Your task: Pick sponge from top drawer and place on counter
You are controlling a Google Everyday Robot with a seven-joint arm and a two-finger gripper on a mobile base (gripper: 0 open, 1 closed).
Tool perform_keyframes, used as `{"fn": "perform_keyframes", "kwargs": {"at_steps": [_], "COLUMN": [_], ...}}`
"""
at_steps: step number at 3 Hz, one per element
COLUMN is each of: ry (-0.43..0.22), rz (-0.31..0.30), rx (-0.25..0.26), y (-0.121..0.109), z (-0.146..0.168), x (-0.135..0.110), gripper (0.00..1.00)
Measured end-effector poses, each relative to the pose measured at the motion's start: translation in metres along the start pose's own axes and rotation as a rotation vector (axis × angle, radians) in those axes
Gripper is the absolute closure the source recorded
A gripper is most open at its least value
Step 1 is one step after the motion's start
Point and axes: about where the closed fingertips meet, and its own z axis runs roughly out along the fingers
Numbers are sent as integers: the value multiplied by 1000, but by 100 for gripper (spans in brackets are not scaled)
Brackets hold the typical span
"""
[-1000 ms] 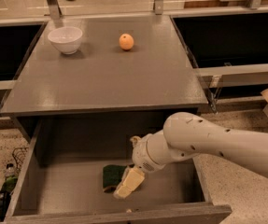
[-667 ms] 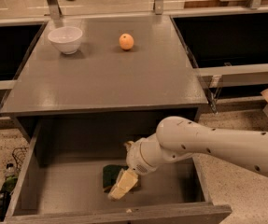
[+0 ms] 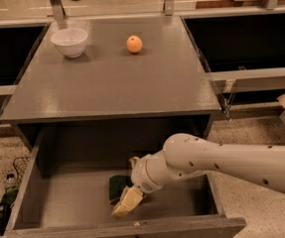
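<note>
Sponge point(image 3: 116, 186) lies in the top drawer point(image 3: 62, 203) just beside the claw point(image 3: 127, 202), which is open; lift and counter point(image 3: 107, 81) placement remain.

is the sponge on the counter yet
No, the sponge lies in the drawer by the gripper; the counter holds a bowl and an orange.
</note>
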Motion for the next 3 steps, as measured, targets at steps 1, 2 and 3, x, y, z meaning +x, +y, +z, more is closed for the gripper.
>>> {"fn": "perform_keyframes", "kwargs": {"at_steps": [1, 2, 3], "ry": [6, 6, 6], "rz": [-8, -8, -9], "rx": [-17, -17, -17], "y": [2, 2, 2], "z": [5, 5, 5], "x": [2, 2, 2], "gripper": [0, 19, 42]}}
